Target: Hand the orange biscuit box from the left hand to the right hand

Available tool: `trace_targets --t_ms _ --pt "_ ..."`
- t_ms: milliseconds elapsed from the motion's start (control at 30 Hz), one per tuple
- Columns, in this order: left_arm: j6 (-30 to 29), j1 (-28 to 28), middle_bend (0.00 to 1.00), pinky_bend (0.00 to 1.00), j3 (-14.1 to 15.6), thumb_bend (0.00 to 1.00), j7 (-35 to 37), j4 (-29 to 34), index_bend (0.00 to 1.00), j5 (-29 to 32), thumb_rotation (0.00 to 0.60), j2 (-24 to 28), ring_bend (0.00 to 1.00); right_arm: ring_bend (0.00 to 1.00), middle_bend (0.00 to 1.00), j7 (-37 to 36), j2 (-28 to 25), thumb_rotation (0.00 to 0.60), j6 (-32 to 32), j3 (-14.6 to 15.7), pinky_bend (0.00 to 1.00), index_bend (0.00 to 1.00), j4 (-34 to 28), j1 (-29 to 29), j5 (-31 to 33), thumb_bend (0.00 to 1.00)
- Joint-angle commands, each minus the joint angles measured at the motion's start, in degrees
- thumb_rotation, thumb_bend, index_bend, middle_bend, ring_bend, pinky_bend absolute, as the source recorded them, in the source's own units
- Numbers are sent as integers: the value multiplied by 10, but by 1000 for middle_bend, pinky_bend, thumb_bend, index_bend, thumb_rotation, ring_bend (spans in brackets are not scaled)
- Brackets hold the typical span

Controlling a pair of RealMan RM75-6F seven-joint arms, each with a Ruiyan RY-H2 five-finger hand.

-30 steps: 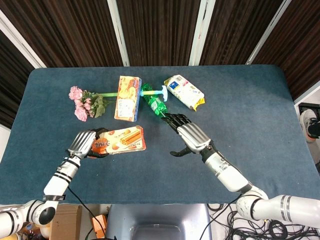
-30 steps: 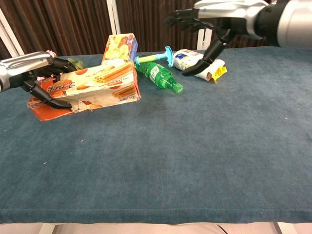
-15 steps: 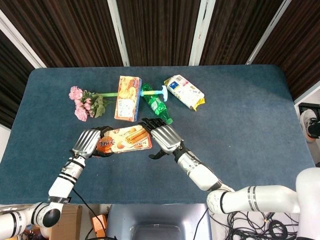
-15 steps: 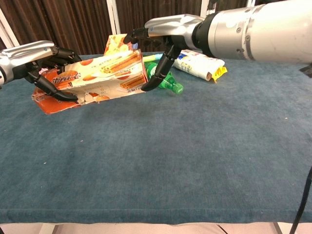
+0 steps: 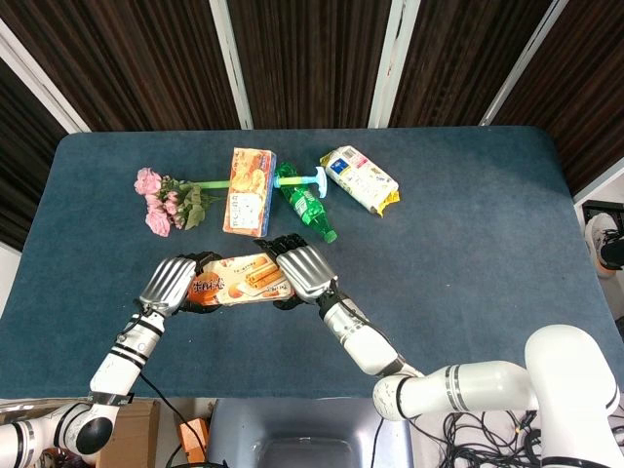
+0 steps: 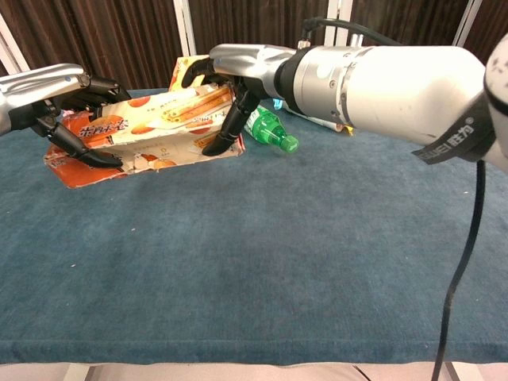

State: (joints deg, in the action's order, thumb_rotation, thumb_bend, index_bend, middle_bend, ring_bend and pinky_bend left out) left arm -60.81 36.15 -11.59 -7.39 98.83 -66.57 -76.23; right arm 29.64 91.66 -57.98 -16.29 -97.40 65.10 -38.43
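The orange biscuit box (image 5: pixel 234 281) hangs above the blue table (image 5: pixel 468 244), lying lengthwise between both hands. My left hand (image 5: pixel 168 283) grips its left end, fingers curled over the top and thumb on the front face. My right hand (image 5: pixel 302 268) is clasped around the right end. In the chest view the box (image 6: pixel 143 135) tilts up toward the right, the left hand (image 6: pixel 55 91) holds its near-left corner, and the right hand (image 6: pixel 238 75) has its fingers over the top edge and its thumb pressed on the front face.
Behind the hands lie a second biscuit box (image 5: pixel 249 191), a green bottle (image 5: pixel 304 203), a white snack bag (image 5: pixel 361 178) and pink flowers (image 5: pixel 166 200). The green bottle (image 6: pixel 270 131) sits just behind my right forearm.
My right hand swept left from beside the green bottle and closed over the box's right end. The left hand lifted the box slightly and shifted it right.
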Motion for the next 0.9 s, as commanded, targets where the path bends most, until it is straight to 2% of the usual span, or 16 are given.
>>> trace_targets --t_ms 33,100,167,233,267,333,400,467,533,733,900 --pt "-3 -1 630 683 1 196 0 3 617 -2 600 0 598 507 573 0 13 600 -13 0 559 616 12 -2 -12 161" --pt "-7 -2 630 683 2 198 -2 3 617 -6 600 0 599 611 667 6 20 600 -24 2 674 737 19 -2 -17 214" --pt "-14 -5 627 680 4 198 -4 3 602 -14 600 1 596 670 723 12 27 600 -35 4 732 809 22 -4 -23 244" --pt "-24 -9 602 647 5 199 0 1 549 -25 600 2 562 709 760 8 30 600 -43 4 758 857 22 -9 -36 264" --pt "-25 -11 559 599 6 199 4 0 490 -28 600 3 508 724 774 6 30 600 -46 4 760 876 23 -12 -40 272" --pt "-11 -11 437 488 9 198 13 6 338 -22 600 18 380 736 786 -2 28 600 -52 5 760 891 24 -21 -52 275" --pt "17 -8 218 319 13 197 16 21 118 -7 600 42 180 737 786 -9 25 600 -55 5 761 891 25 -28 -60 276" --pt "47 -5 74 216 16 199 19 48 22 9 600 83 53 737 786 -25 17 600 -64 6 761 891 26 -42 -77 276" --pt "51 -9 17 174 18 201 21 62 0 4 600 110 5 737 786 -43 4 600 -66 11 761 890 25 -57 -95 276" --pt "20 -40 14 164 26 200 47 76 0 -20 600 164 3 737 786 -113 -48 600 -50 21 759 886 29 -106 -127 276" --pt "-21 -74 14 163 44 198 19 39 0 -24 600 186 3 728 786 -180 -83 600 -31 59 757 869 46 -154 -176 275"
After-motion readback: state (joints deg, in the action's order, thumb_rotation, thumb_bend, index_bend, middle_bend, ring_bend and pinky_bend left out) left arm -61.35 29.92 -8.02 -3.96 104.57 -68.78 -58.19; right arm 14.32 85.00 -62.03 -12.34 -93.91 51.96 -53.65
